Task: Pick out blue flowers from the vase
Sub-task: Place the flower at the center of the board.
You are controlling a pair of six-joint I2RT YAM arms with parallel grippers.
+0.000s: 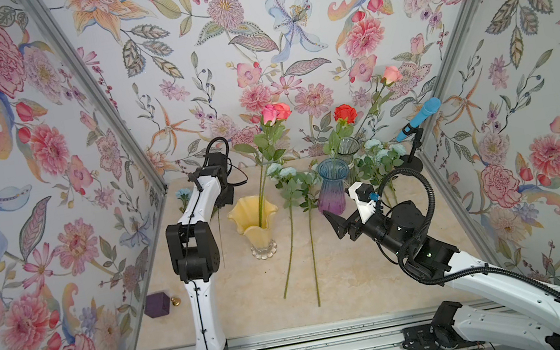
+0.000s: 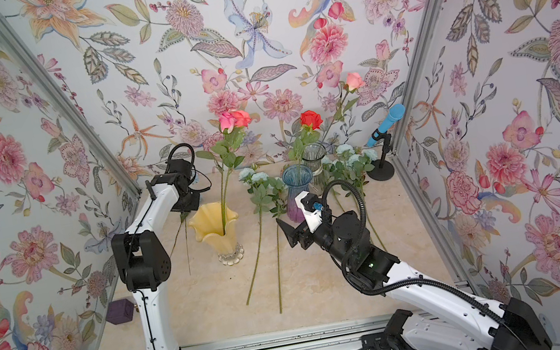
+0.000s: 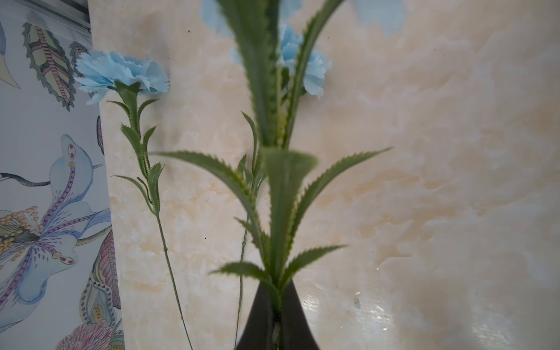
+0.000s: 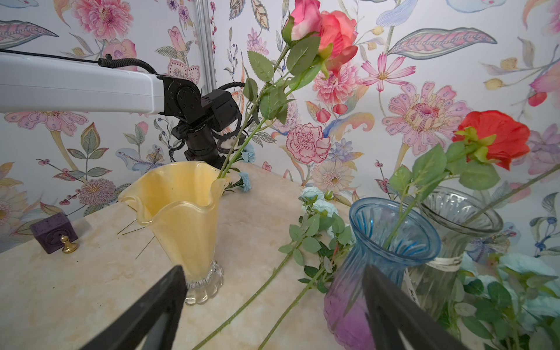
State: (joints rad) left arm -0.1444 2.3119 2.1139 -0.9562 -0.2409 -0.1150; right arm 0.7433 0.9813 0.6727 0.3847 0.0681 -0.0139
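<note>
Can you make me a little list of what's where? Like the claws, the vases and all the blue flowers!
Left claw: shut on the stem of a blue carnation
Right claw: open, holding nothing
Yellow vase: two pink roses
Blue-purple vase: one red rose
Clear vase: one peach rose
Lying on the table: pale aqua sprays, and two more blue carnations by the wall
</note>
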